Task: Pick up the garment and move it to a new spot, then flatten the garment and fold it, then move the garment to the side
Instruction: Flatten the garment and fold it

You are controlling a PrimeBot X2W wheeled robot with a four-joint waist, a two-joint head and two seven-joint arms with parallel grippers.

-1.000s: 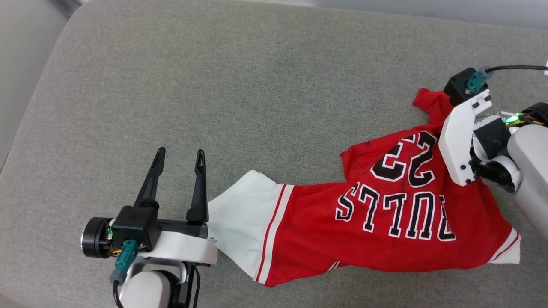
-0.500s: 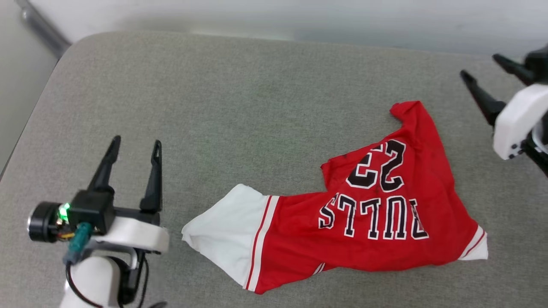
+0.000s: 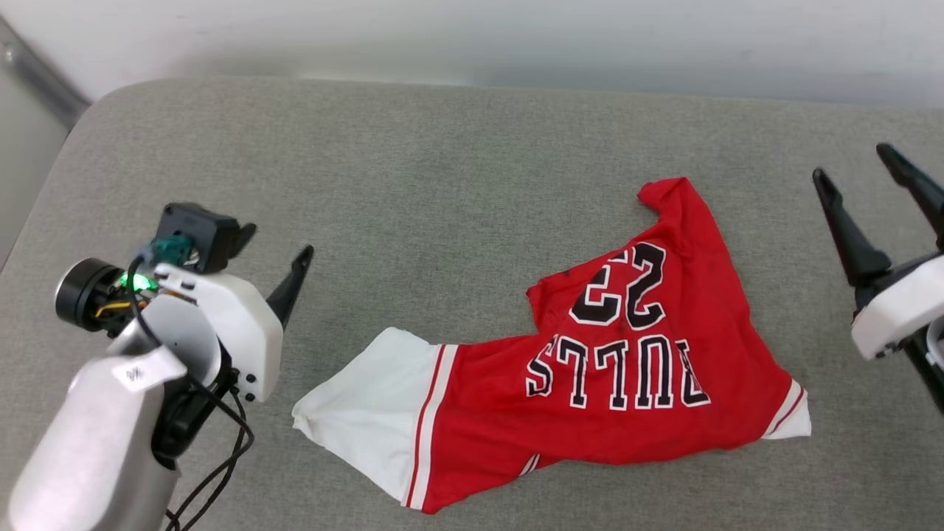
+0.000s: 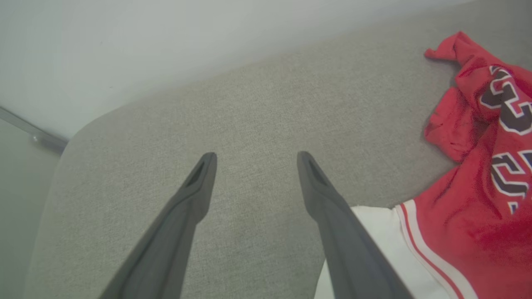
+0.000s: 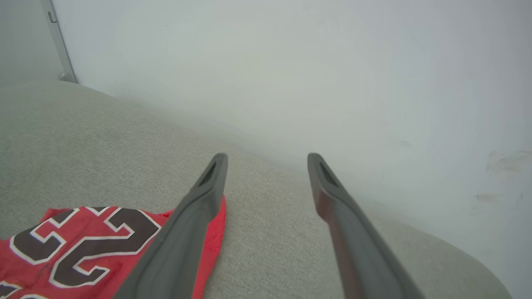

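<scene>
The garment [image 3: 708, 310], a red jersey T-shirt with white sleeves, lies crumpled on the grey cushion, its black "BULLS 23" lettering face up. One white sleeve points left, and a red corner reaches toward the far edge. My left gripper [image 3: 276, 243] hovers open left of that sleeve, apart from it. In the left wrist view, the left gripper [image 4: 255, 155] has bare cushion between its fingers and the garment [image 4: 465, 224] to its right. My right gripper [image 3: 852, 164] stands open to the right of the shirt, holding nothing. In the right wrist view, the right gripper [image 5: 267, 157] has the garment's [image 5: 83, 232] edge to its left.
The grey cushioned surface [image 3: 442, 184] has a rounded far left corner and ends at a pale wall [image 3: 472, 37]. A metal strip [image 3: 37, 81] runs down at the far left. Bare cushion lies behind and left of the shirt.
My right gripper opened, let go of the shirt's red corner and drew back to the right. The corner dropped onto the cushion. My left arm turned, and the camera shifted.
</scene>
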